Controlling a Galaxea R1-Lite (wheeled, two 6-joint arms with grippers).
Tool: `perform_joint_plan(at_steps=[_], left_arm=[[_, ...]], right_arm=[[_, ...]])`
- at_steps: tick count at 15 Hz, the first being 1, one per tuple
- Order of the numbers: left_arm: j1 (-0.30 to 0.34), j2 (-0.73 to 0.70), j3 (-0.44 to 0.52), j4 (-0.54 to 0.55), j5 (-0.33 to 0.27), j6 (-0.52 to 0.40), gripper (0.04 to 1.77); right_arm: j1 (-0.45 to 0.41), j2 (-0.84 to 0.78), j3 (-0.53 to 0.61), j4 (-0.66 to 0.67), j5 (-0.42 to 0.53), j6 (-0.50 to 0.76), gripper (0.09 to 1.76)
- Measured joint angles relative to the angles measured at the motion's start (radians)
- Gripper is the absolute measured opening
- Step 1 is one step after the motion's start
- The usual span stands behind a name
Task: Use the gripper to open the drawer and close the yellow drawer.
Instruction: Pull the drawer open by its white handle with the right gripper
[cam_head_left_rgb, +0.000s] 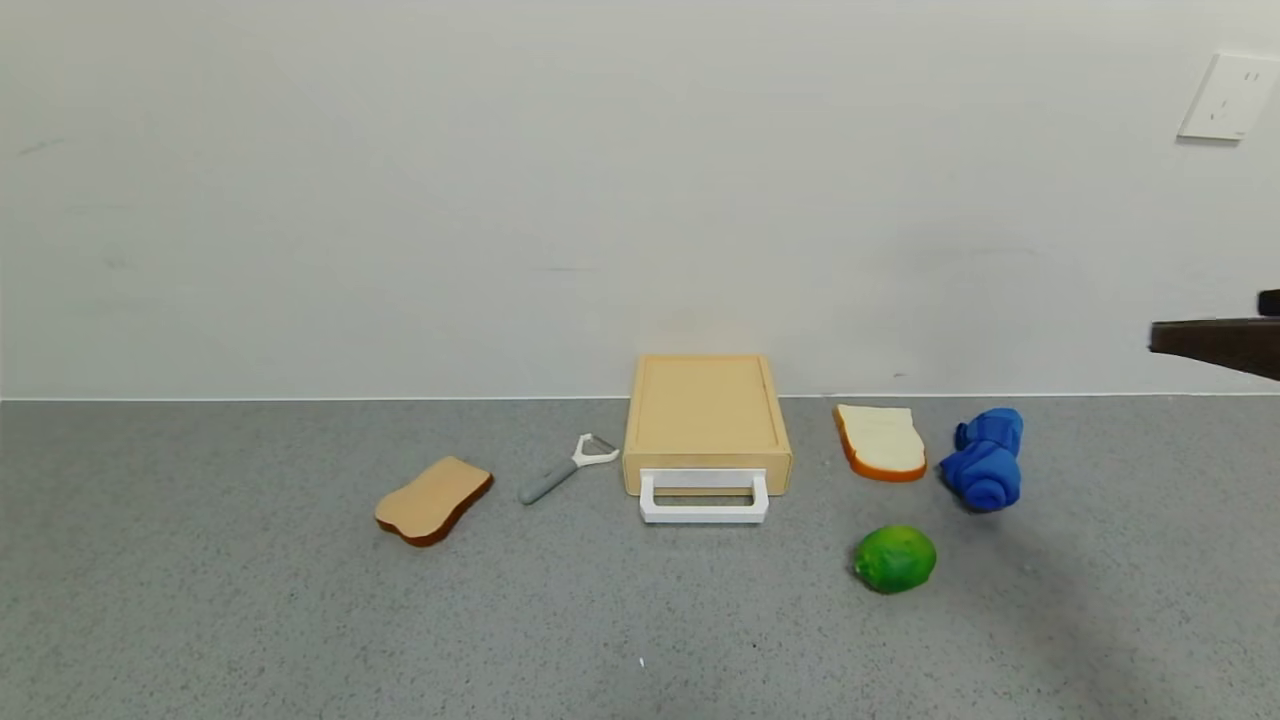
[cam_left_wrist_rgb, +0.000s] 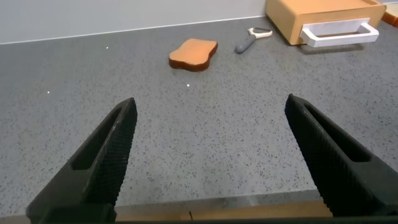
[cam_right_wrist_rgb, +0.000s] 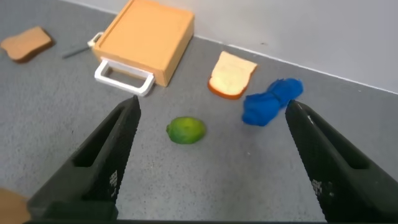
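Note:
The pale yellow-tan drawer (cam_head_left_rgb: 705, 412) stands at the back middle of the grey counter, against the wall. Its white loop handle (cam_head_left_rgb: 704, 497) faces me and its tray looks pushed in. My right gripper (cam_head_left_rgb: 1215, 343) shows only as a dark tip at the right edge, raised well above the counter. In the right wrist view it (cam_right_wrist_rgb: 212, 104) is open and empty, with the drawer (cam_right_wrist_rgb: 146, 40) far off. My left gripper (cam_left_wrist_rgb: 211, 101) is open and empty, raised above the counter near its front edge, with the drawer (cam_left_wrist_rgb: 323, 15) far off. It is out of the head view.
A tan bread slice (cam_head_left_rgb: 433, 499) and a grey peeler (cam_head_left_rgb: 565, 468) lie left of the drawer. A white bread slice (cam_head_left_rgb: 881, 441), a blue cloth (cam_head_left_rgb: 985, 459) and a lime (cam_head_left_rgb: 895, 558) lie to its right. A wall socket (cam_head_left_rgb: 1228, 96) is up right.

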Motion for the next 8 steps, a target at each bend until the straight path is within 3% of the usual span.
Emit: perform_joint_plan(at_steps=[4,8], left_arm=[[0.000,0.000,0.000,0.000,0.000,0.000,1.72],[0.000,0.000,0.000,0.000,0.000,0.000,1.72]], right_arm=[[0.085,0.281,-0.272,0.174,0.001,-0.040,1.71],[0.150,0.520,-0.461,0.279,-0.003,-0.067,1.71]])
